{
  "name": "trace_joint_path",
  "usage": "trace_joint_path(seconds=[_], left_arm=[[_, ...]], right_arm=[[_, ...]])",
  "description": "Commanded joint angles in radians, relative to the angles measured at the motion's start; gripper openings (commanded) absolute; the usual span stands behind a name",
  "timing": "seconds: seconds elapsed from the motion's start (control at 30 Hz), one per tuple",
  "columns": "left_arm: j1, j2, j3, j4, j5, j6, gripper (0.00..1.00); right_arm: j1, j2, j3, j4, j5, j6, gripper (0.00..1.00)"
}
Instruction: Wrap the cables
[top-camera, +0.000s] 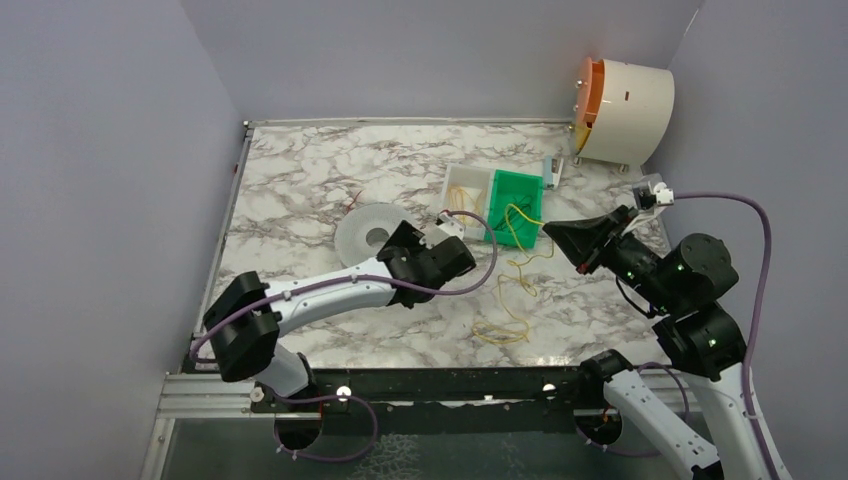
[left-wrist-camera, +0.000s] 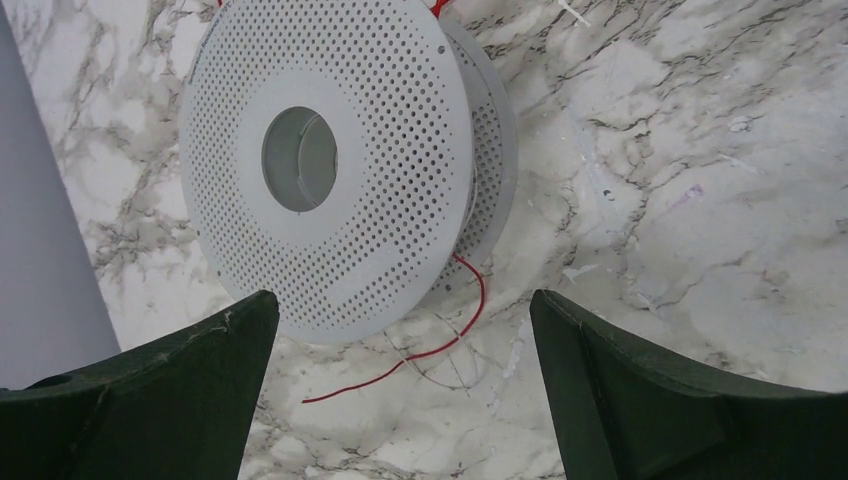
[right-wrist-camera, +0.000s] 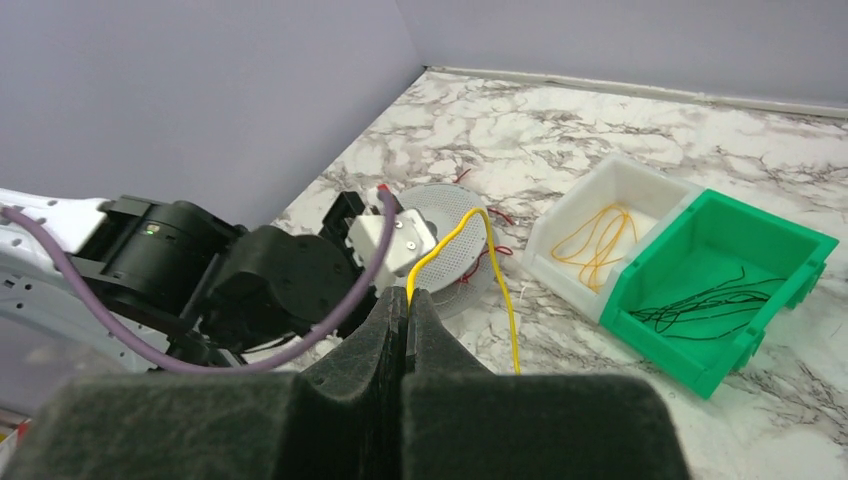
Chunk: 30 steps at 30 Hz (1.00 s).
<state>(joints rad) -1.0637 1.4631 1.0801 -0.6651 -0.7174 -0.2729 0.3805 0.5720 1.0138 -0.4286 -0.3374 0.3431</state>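
A white perforated spool (left-wrist-camera: 330, 160) lies on the marble table (left-wrist-camera: 700, 200), with a thin red cable (left-wrist-camera: 440, 345) trailing from its rim. My left gripper (left-wrist-camera: 400, 390) is open and empty, just short of the spool (top-camera: 365, 232). My right gripper (right-wrist-camera: 407, 298) is shut on a yellow cable (right-wrist-camera: 450, 235), which arcs up and hangs down to the table. In the top view the right gripper (top-camera: 555, 232) hovers beside the green bin (top-camera: 495, 200), and more yellow cable (top-camera: 505, 325) lies looped on the table below.
A white bin (right-wrist-camera: 620, 175) holds yellow cables, and the green bin (right-wrist-camera: 790, 300) next to it holds black cables. A large white and orange drum (top-camera: 625, 110) stands at the back right corner. Grey walls enclose the table on three sides.
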Motion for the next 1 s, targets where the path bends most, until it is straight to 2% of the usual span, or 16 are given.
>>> trace_joint_path(seconds=[0.0,0.23,0.57,0.73,0.97], left_arm=[[-0.023,0.108,0.063,-0.041,-0.153,-0.004,0.99],[-0.027,0.276,0.126,-0.069,-0.263,0.006,0.98],[-0.021,0.407,0.150,-0.064,-0.362,0.012,0.85],[0.002,0.433,0.159,-0.043,-0.375,0.037,0.75],[0.026,0.442,0.154,-0.002,-0.369,0.072,0.51]], right_arm=[[0.004,-0.029,-0.021,-0.013,0.047,0.001,0.01],[0.005,-0.060,-0.021,-0.038,0.091,-0.015,0.01],[0.004,-0.099,-0.022,-0.065,0.166,-0.031,0.01],[0.004,-0.103,-0.018,-0.071,0.170,-0.042,0.01],[0.003,-0.114,-0.033,-0.067,0.170,-0.044,0.01]])
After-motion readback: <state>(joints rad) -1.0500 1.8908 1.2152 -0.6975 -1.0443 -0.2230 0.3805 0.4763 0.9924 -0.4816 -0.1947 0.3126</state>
